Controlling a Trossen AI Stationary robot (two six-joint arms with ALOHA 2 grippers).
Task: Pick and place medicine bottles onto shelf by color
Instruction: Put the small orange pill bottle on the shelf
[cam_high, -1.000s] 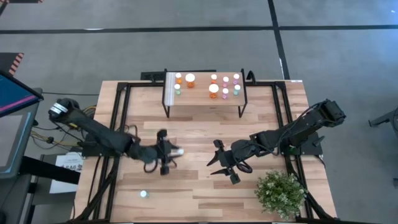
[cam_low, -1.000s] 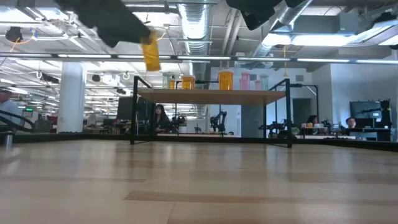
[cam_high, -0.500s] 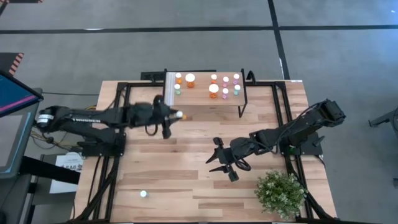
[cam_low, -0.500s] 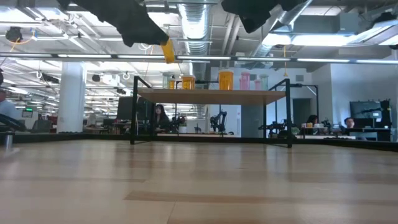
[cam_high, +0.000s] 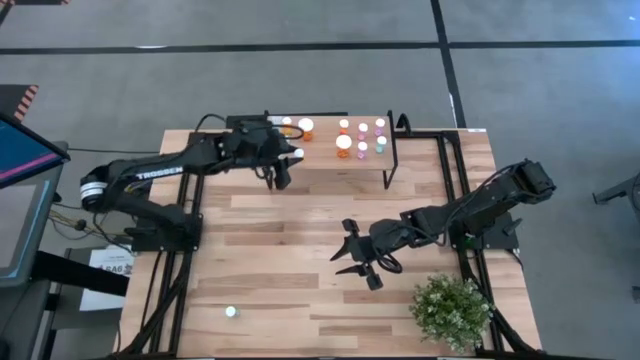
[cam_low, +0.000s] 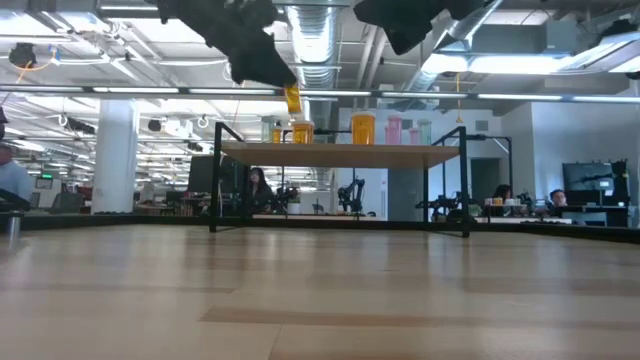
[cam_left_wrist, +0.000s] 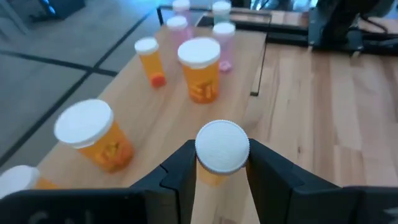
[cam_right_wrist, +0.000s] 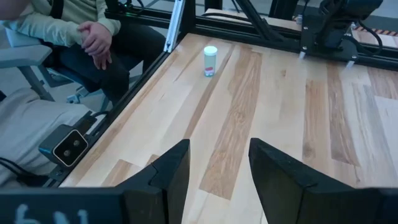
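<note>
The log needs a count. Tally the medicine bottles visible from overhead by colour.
Orange bottles: 5, four on the shelf, one in the left gripper
Pink bottles: 3
Teal bottle: 1
Loose bottle on the table, colour unclear: 1
Total: 10

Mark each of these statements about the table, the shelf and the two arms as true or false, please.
1. The left gripper holds an orange bottle with a white cap above the shelf. True.
2. The right gripper is carrying a pink bottle. False: its fingers are open with nothing between them, and it hangs over the bare table.
3. One small bottle stands alone on the table, far from the shelf. True.
4. The plant sits on top of the shelf. False: it stands on the table, on the right arm's side.
5. The shelf holds no bottles yet. False: several white-capped bottles already stand on it.
</note>
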